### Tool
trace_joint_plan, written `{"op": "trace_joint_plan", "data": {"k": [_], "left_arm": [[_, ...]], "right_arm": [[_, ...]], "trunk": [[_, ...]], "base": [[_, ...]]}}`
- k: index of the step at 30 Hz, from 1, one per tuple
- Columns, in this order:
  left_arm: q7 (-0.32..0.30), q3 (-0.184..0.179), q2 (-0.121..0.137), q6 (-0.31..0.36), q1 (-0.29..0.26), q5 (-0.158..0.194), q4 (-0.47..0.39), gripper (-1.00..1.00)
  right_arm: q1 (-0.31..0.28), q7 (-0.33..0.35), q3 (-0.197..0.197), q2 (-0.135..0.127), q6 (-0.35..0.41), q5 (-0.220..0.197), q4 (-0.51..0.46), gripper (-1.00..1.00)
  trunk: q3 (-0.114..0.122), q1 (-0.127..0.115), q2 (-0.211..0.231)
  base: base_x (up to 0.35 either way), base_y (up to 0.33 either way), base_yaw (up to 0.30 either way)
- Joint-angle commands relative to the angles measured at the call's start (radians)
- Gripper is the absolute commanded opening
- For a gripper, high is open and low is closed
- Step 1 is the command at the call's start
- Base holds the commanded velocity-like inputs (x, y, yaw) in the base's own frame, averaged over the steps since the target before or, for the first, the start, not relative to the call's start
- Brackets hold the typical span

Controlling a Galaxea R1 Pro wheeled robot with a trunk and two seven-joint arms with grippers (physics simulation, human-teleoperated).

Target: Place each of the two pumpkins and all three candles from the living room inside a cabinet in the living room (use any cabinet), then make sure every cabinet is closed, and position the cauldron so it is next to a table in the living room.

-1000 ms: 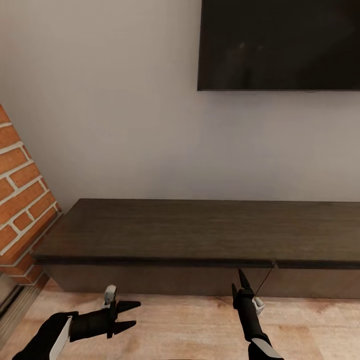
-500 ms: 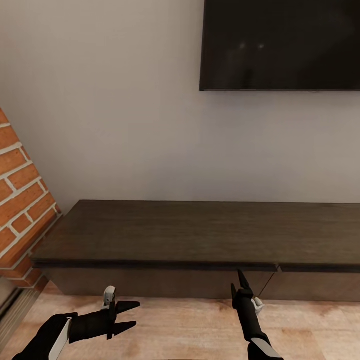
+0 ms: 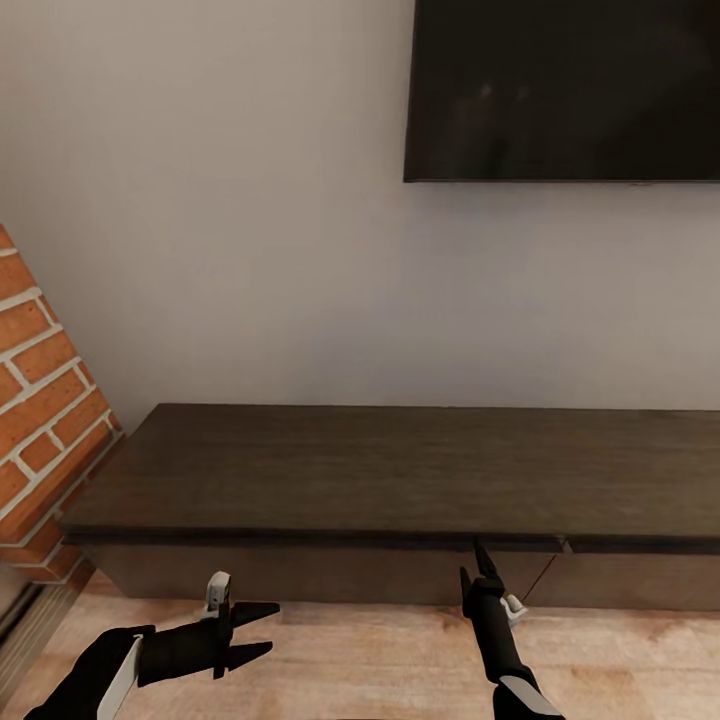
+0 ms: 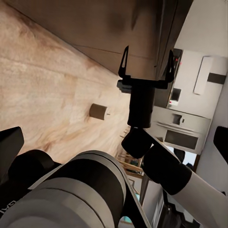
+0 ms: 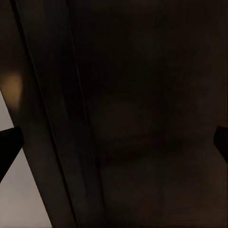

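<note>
- Right gripper (image 3: 476, 564): fingers spread, holding nothing, tips raised close before the cabinet (image 3: 400, 480) front, just under its top edge by the seam between two drawer fronts.
- Left gripper (image 3: 268, 630): fingers parted, holding nothing, low over the wooden floor (image 3: 380, 660), pointed across toward the right gripper, short of the cabinet.
- Candle (image 4: 99, 111): lying on the floor beyond the right gripper, seen from the left wrist.
- Dark screen (image 3: 565, 90): on the wall above.
- Brick wall (image 3: 40, 420): off to the left.

I see the cabinet (image 3: 400, 470) in dark, matt, grained wood, the floor (image 3: 380, 660) in pale, smooth wood planks, the wall (image 3: 220, 220) in flat matt paint, rough red brick (image 3: 40, 420) with pale mortar, the screen (image 3: 565, 90) glossy black, and matt black plastic pincers (image 3: 252, 630).
</note>
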Motion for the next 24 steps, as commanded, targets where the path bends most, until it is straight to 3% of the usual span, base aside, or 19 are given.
{"op": "trace_joint_plan", "data": {"k": [1,24], "left_arm": [[0.0,0.001,0.0,0.0,0.0,0.0,0.0,1.0],[-0.001,0.004,0.0,0.0,0.0,0.001,0.0,1.0]], "right_arm": [[0.0,0.0,0.0,0.001,0.0,0.0,0.0,1.0],[0.0,0.0,0.0,0.003,0.0,0.0,0.0,1.0]], "trunk": [[0.0,0.0,0.0],[0.023,-0.003,0.001]], "base": [[0.004,0.002,0.0],[0.0,0.0,0.0]]}}
